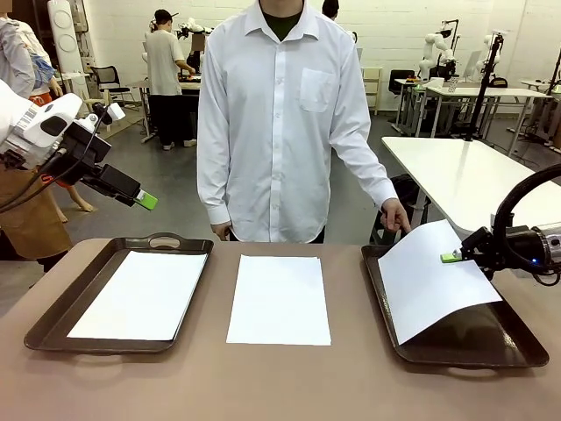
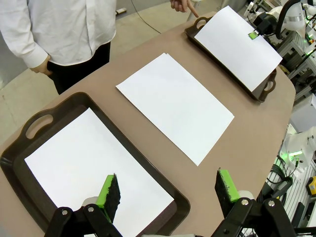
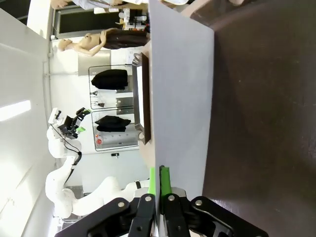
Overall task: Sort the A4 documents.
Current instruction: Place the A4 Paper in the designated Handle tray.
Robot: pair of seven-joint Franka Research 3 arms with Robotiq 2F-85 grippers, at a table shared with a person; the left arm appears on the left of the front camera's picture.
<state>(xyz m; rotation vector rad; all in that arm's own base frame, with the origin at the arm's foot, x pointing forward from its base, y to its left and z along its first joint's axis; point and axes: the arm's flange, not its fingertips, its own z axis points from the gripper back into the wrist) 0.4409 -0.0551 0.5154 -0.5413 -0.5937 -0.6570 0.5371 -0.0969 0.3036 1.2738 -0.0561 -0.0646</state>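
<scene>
Three blank white A4 documents point(image 1: 279, 298) spread across the brown table point(image 1: 280, 381), one of them lifted by its edge.
Right sheet point(image 1: 429, 285) thin and unmarked, tilted over the right tray point(image 1: 478, 351), side edge pinched by the right gripper point(image 1: 450, 257), a person's hand point(image 1: 396, 215) just beside the far edge; middle sheet point(image 2: 175, 106) flat on bare table between the trays; left sheet point(image 1: 140, 294) flat inside the left tray point(image 1: 162, 241); left gripper point(image 2: 166, 177) above it, spread wide, holding nothing.

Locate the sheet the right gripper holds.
Front view, right side: the A4 sheet tilts over the right tray, its edge in the right gripper.
</scene>
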